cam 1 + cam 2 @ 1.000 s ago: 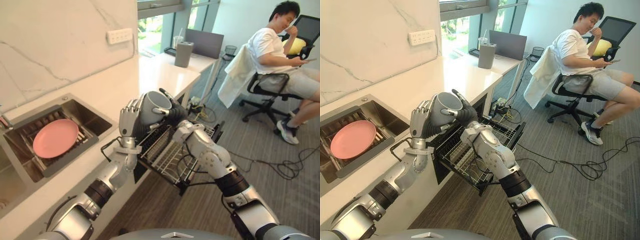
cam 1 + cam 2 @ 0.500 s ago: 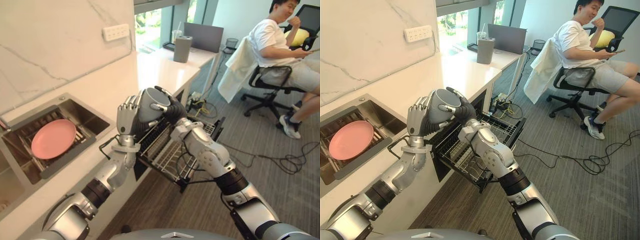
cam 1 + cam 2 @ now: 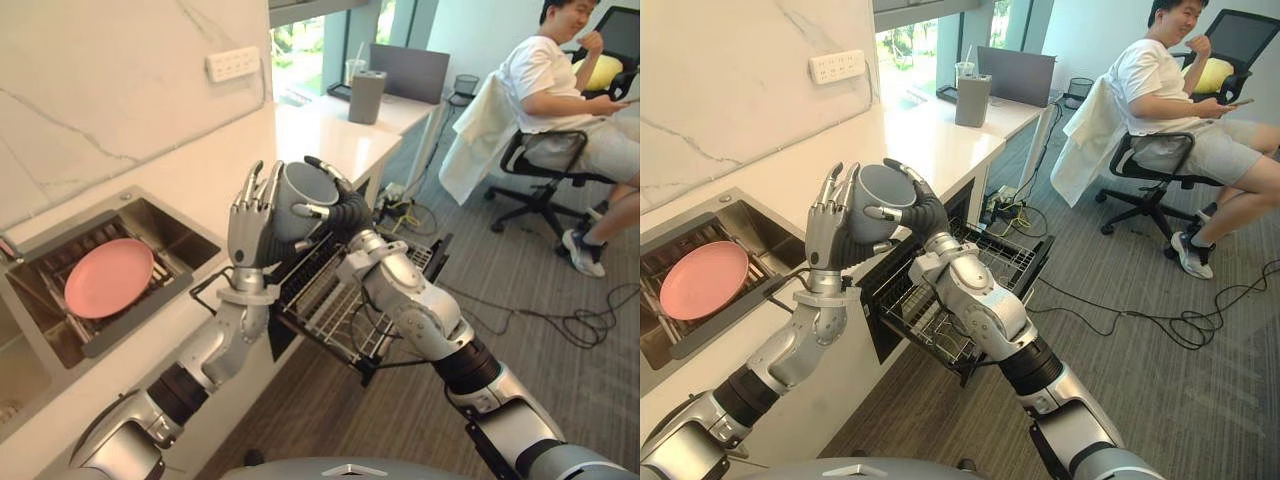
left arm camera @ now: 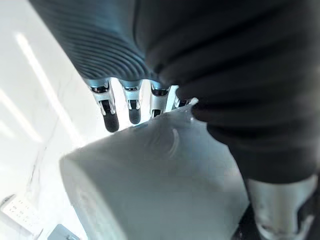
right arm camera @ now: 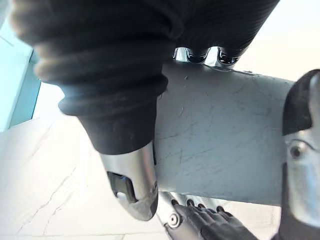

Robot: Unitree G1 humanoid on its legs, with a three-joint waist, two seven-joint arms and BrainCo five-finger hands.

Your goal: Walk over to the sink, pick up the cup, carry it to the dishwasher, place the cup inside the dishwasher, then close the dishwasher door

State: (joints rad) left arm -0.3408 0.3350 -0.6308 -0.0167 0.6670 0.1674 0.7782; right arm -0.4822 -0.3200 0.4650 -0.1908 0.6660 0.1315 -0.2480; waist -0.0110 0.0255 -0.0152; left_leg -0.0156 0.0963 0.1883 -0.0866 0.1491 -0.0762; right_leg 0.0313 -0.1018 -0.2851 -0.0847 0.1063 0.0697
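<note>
Fingers of the right hand curl round the grey cup, mouth tilted up toward 12 o'clock, while the left hand lies straight-fingered against its 9 o'clock side; the dishwasher rack waits at 5 o'clock below, counter at 10, open floor at 4.

White counter with sunken sink.
Pink plate lying flat in sink; grey canister and laptop standing on desk beyond.
</note>
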